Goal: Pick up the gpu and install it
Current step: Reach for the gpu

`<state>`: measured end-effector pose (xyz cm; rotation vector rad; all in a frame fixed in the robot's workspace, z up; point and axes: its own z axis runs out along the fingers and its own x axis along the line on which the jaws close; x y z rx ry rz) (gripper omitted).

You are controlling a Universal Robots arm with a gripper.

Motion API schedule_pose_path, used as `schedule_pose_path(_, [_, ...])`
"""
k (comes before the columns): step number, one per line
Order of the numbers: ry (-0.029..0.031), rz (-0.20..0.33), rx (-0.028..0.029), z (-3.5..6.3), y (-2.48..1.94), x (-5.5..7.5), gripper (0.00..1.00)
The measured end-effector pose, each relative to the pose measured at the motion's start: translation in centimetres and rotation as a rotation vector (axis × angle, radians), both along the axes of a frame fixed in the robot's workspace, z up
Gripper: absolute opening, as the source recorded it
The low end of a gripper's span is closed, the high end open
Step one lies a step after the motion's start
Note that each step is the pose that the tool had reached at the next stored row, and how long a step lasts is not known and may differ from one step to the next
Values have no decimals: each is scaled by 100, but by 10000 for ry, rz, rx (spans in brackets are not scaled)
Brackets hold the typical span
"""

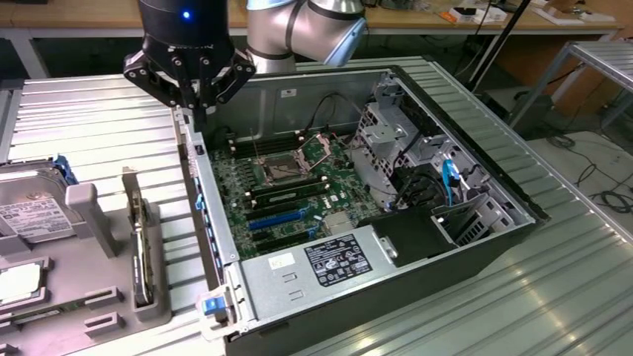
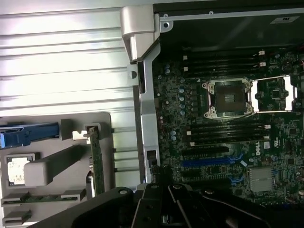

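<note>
Probably light, stiff yet fragile, the gpu stands on edge in the grey holder on the desk, best pinched along its bare top edge, while the claw hangs pressed together and empty over the case wall.

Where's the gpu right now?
In the exterior view, the gpu stands on edge in the grey holder on the exterior view's left, between the hard drive and the open computer case.

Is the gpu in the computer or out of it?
Out: the gpu stands on edge in the grey holder beside the case; the motherboard's blue slots sit empty.
</note>
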<state>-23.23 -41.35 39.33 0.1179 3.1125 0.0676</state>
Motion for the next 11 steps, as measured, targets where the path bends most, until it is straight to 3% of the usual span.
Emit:
schedule_pose_path(7, [0,-1,0,0,-12,-100,11])
schedule_pose_path(11, [0,-1,0,0,-54,-133,11])
